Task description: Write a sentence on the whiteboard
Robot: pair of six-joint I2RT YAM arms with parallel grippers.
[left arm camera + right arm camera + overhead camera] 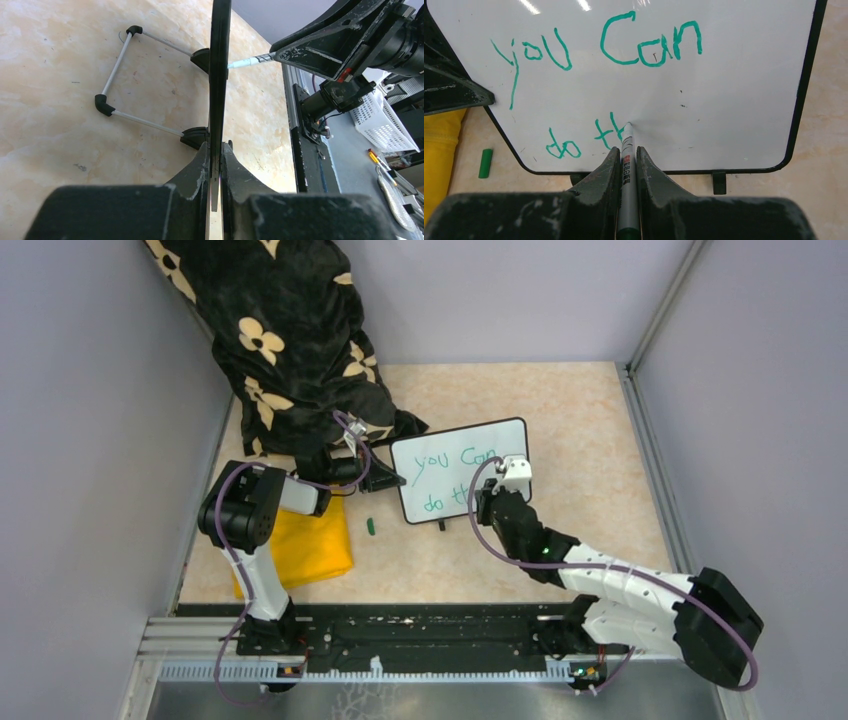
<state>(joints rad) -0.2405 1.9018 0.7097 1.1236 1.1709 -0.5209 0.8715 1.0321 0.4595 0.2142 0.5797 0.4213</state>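
The whiteboard (455, 455) stands tilted on the table's middle, white with a thin black frame. In the left wrist view the whiteboard (219, 75) shows edge-on. My left gripper (392, 480) (215, 150) is shut on its left edge. The sentence (594, 50) is green handwriting: "you Can" above, "do th" below. My right gripper (508, 475) (626, 152) is shut on a silver marker (628, 170). The marker's tip touches the board just right of the "th". The marker (247, 62) also shows from the side, meeting the board's face.
A green marker cap (370, 526) (485, 163) lies on the table left of the board. A yellow folded cloth (305, 545) sits under the left arm. Black flowered fabric (290, 330) hangs at the back left. A wire stand (115, 75) props the board from behind. Grey walls enclose the table.
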